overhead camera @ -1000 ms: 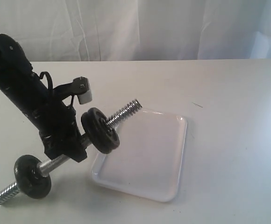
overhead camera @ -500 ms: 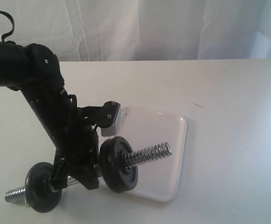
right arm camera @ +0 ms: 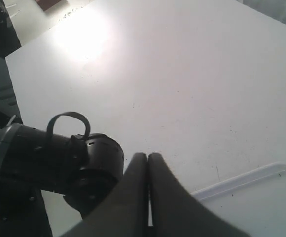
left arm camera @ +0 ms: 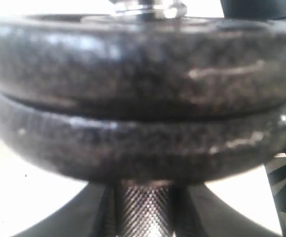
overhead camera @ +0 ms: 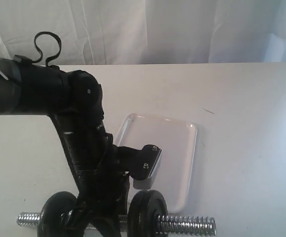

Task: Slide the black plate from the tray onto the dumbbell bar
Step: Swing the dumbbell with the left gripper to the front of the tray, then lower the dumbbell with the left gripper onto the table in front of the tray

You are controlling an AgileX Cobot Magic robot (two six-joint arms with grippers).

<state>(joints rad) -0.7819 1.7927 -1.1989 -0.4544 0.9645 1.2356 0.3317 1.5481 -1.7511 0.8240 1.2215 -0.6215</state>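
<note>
My left gripper (overhead camera: pixel 102 223) is shut on the knurled middle of the dumbbell bar (overhead camera: pixel 187 225), holding it level at the table's near edge, in front of the tray (overhead camera: pixel 182 143). No disc lies in the white tray. In the left wrist view, dark fingers (left arm camera: pixel 101 212) flank the bar (left arm camera: pixel 144 210) under two stacked black discs. The outer disc is the black plate (left arm camera: pixel 133 64); it presses against its twin (left arm camera: pixel 133 148). From the exterior this pair (overhead camera: pixel 144 215) sits right of the grip, and another disc (overhead camera: pixel 56 217) sits left. My right gripper (right arm camera: pixel 148 157) is shut and empty, high above the table.
The left arm (overhead camera: pixel 79 123) leans over the table's left half, partly covering the tray's near left corner. A white curtain (overhead camera: pixel 158 29) hangs behind the table. The right wrist view shows the left arm (right arm camera: pixel 59 153) and the tray rim (right arm camera: pixel 241 180) below.
The left arm has swung the bar and its discs from above the tray's left edge down to the near table edge. The bar went from tilted upward to level.
</note>
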